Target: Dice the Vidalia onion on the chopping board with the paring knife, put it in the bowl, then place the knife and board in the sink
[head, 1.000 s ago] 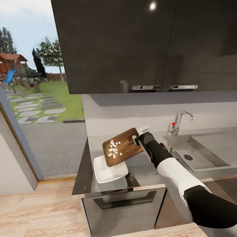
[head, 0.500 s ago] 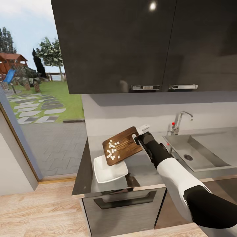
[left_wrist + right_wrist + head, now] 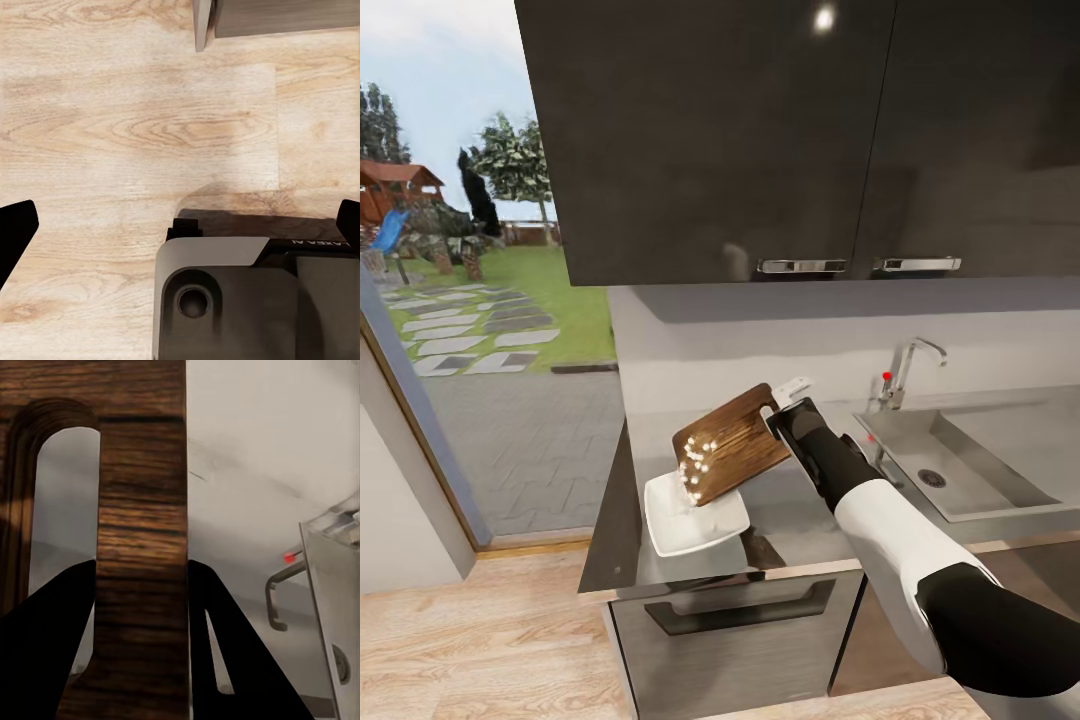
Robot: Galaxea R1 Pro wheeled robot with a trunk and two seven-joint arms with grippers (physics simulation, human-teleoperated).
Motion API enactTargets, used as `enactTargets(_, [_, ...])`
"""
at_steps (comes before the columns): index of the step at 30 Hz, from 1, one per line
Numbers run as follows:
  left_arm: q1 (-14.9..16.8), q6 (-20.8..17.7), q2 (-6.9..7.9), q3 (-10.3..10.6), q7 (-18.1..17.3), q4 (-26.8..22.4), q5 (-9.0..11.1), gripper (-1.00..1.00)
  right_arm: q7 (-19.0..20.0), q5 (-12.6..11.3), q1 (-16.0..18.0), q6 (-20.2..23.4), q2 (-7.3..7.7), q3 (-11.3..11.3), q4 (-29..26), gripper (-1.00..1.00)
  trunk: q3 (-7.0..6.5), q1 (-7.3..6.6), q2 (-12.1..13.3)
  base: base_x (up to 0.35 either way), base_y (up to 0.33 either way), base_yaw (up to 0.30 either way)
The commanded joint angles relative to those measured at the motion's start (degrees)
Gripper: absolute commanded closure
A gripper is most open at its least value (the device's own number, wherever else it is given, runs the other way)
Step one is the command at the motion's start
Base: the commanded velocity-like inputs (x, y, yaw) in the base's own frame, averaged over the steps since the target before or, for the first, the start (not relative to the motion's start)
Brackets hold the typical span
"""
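Since the earlier frames, one chopping board (image 3: 731,443) has been tipped more steeply toward the bowl (image 3: 693,516), and the diced onion (image 3: 695,468) has slid down its face from mid-board to the low edge. Roughly a dozen small white pieces are bunched there, right above the bowl's rim; a few look already over the bowl, though the exact count is too small to tell.

One arm works here: the right gripper (image 3: 774,421) is clamped on the board's handle end, its two dark fingers (image 3: 52,645) pressed against either side of the wooden strip next to the handle slot in the right wrist view. The board hangs slanted, its low corner over the single white bowl, which sits on the countertop (image 3: 810,520) near the front edge.

To the right along the counter lies one sink (image 3: 945,465), with one round drain hole (image 3: 932,478) and one chrome tap (image 3: 905,370) carrying a red knob.

The left gripper (image 3: 180,229) hangs over the wooden floor (image 3: 135,127), its two fingertips spread wide at the edges of the left wrist view, with nothing between them.

Two handles (image 3: 801,266) show on the dark upper cabinets (image 3: 760,130).
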State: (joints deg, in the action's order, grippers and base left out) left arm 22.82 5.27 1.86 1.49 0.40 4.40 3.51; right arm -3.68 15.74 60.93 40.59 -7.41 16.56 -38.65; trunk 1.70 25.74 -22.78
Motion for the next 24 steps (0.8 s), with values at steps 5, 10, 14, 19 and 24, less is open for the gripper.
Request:
enactTargets(5, [0.1, 0.4, -0.01, 0.2, 0.0, 0.3, 0.4, -1.00, -0.3, -0.2, 0.1, 0.3, 0.02, 0.2, 0.0, 1.00, 0.14, 0.04, -0.1, 0.000, 0.000, 0.000])
enactTargets(10, [0.1, 0.4, -0.01, 0.2, 0.0, 0.3, 0.4, -1.00, -0.4, -0.1, 0.1, 0.3, 0.02, 0.3, 0.0, 1.00, 0.14, 0.04, -0.1, 0.000, 0.000, 0.000])
enactTargets(14, [0.1, 0.4, -0.01, 0.2, 0.0, 0.3, 0.4, -1.00, -0.4, 0.1, 0.1, 0.3, 0.02, 0.3, 0.0, 1.00, 0.14, 0.04, -0.1, 0.000, 0.000, 0.000])
enactTargets(19, [0.1, 0.4, -0.01, 0.2, 0.0, 0.3, 0.4, -1.00, -0.4, 1.0, 0.1, 0.3, -0.07, 0.3, 0.0, 1.00, 0.14, 0.04, -0.1, 0.000, 0.000, 0.000])
enactTargets(24, [0.1, 0.4, -0.01, 0.2, 0.0, 0.3, 0.4, -1.00, -0.4, 1.3, 0.1, 0.3, -0.14, 0.3, 0.0, 1.00, 0.14, 0.04, -0.1, 0.000, 0.000, 0.000])
